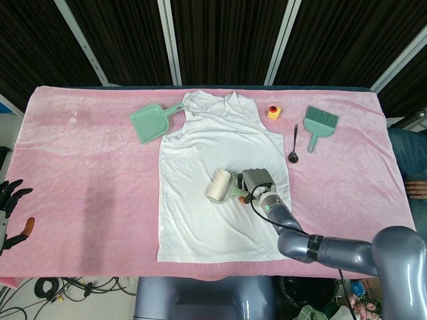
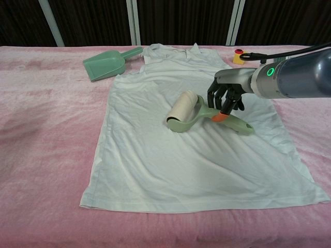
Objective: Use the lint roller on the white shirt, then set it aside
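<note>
The white shirt [image 1: 220,167] lies flat on the pink cloth. A green lint roller [image 2: 199,114] with a white roll [image 1: 219,185] lies on the shirt's middle, its handle [image 2: 235,124] held in my right hand. My right hand [image 2: 226,95] holds the handle near its orange ring, fingers curled down and fingertips [image 2: 223,107] at the handle. In the head view the right hand [image 1: 257,181] covers the handle. Off the table's left edge my left hand [image 1: 10,200] hangs with its fingers spread, holding nothing.
A green dustpan [image 1: 150,122] lies left of the shirt's collar. To the shirt's right are a small yellow block with a red top [image 1: 273,112], a dark spoon [image 1: 293,148] and a green brush [image 1: 317,124]. Pink cloth [image 1: 87,173] covers the table.
</note>
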{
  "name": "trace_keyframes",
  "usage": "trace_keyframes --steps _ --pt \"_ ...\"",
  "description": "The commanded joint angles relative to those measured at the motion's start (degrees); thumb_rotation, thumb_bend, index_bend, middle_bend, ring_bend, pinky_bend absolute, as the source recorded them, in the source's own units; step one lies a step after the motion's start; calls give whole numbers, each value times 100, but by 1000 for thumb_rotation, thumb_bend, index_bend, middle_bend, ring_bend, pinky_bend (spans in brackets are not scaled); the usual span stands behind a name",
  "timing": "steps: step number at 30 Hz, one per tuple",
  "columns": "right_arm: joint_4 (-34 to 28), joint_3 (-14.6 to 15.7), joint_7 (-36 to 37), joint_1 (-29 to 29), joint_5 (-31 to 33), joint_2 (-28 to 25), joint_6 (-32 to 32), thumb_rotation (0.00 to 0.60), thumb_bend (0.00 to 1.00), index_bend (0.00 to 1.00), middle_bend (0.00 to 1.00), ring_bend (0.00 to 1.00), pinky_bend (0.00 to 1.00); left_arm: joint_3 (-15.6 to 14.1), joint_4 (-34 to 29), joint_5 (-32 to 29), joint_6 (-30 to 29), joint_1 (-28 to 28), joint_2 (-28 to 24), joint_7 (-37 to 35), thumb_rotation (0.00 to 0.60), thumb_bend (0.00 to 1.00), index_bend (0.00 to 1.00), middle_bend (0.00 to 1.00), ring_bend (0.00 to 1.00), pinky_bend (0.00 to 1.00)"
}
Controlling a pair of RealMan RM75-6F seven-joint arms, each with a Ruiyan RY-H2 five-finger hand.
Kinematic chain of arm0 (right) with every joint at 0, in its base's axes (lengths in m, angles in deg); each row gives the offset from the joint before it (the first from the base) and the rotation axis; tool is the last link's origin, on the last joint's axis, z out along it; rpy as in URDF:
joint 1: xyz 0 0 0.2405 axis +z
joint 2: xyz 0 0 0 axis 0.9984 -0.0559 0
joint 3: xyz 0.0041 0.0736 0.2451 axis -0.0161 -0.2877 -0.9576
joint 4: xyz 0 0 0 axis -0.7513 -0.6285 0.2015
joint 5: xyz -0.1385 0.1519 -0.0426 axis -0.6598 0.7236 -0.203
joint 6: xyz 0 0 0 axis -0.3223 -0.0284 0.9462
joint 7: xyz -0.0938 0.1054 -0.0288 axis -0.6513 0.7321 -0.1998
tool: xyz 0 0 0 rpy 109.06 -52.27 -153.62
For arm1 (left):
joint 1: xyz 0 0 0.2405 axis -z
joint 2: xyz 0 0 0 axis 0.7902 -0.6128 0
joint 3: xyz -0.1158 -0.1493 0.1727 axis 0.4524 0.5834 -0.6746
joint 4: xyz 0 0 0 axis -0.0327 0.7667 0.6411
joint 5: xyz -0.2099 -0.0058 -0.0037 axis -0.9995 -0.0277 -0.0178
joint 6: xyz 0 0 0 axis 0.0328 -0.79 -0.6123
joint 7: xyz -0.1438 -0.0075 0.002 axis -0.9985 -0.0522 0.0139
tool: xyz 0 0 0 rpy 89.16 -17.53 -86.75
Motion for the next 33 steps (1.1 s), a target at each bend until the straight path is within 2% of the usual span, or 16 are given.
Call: trace_keyframes --steps 1,5,11,23,33 --pt "190 -97 -15 125 63 215 76 600 712 763 679 715 649 2 4 -9 8 1 -7 -21 600 413 198 84 0 14" --pt "319 -119 -26 198 130 355 172 600 712 763 679 715 649 -1 1 -1 5 -2 -26 -46 600 413 198 84 0 14" --pt "88 144 -279 199 250 152 373 600 713 763 679 715 649 -6 3 9 -18 -18 -47 -86 600 413 198 84 0 14" --pt "-1195 881 -777 34 700 -1087 712 600 719 763 679 715 649 -1 -11 3 1 -1 -22 -15 600 413 197 84 0 14" --pt "-1617 1220 -687 -208 769 -1833 689 600 723 763 679 715 649 -10 -47 16 -6 0 14 91 600 413 197 84 0 14"
